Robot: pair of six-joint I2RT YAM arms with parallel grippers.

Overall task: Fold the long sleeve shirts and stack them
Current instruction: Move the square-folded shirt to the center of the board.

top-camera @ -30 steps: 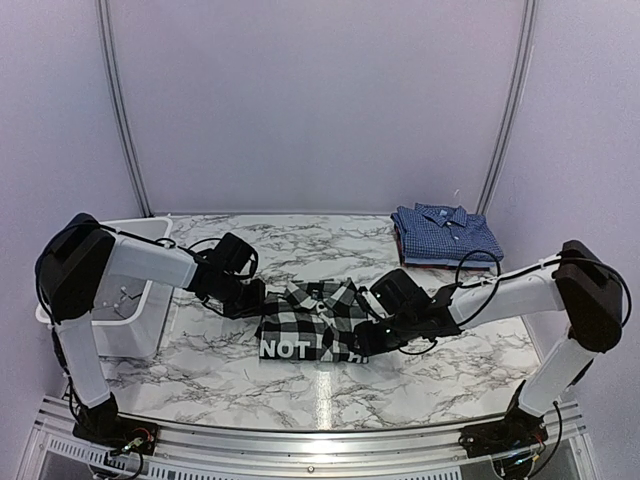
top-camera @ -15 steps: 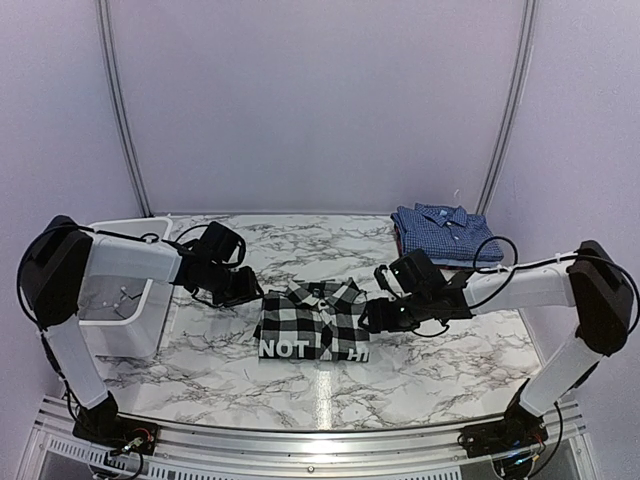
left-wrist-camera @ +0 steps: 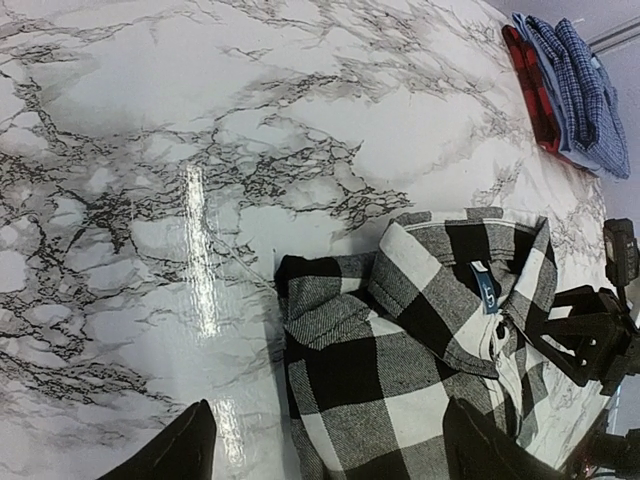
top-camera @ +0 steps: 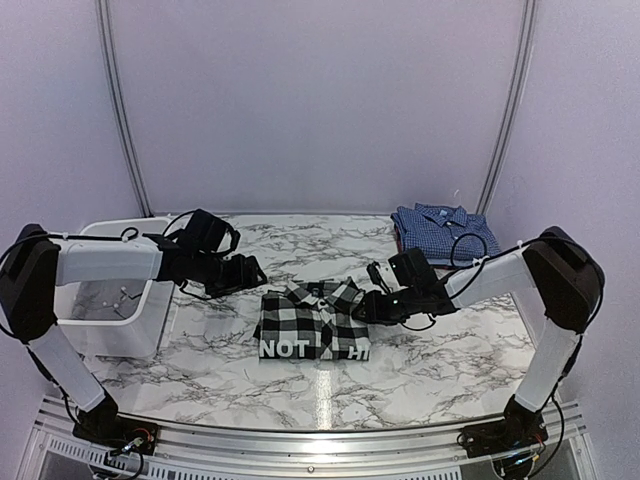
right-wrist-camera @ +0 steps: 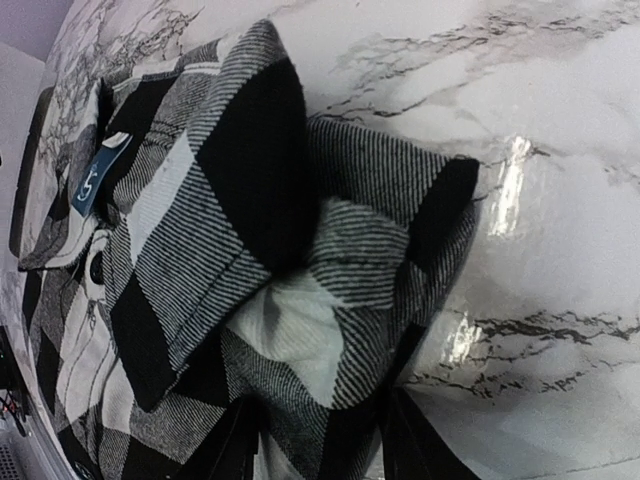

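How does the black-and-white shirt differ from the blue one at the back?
The black-and-white shirt has big checks and white lettering; the blue shirt has fine checks and no visible lettering. The black-and-white shirt lies alone mid-table; the blue shirt sits atop a red-checked garment in the far right corner. Both are folded, collars showing.

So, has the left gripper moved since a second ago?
Yes. The left gripper has come off the checked shirt, rising from its left edge; open air now separates them.
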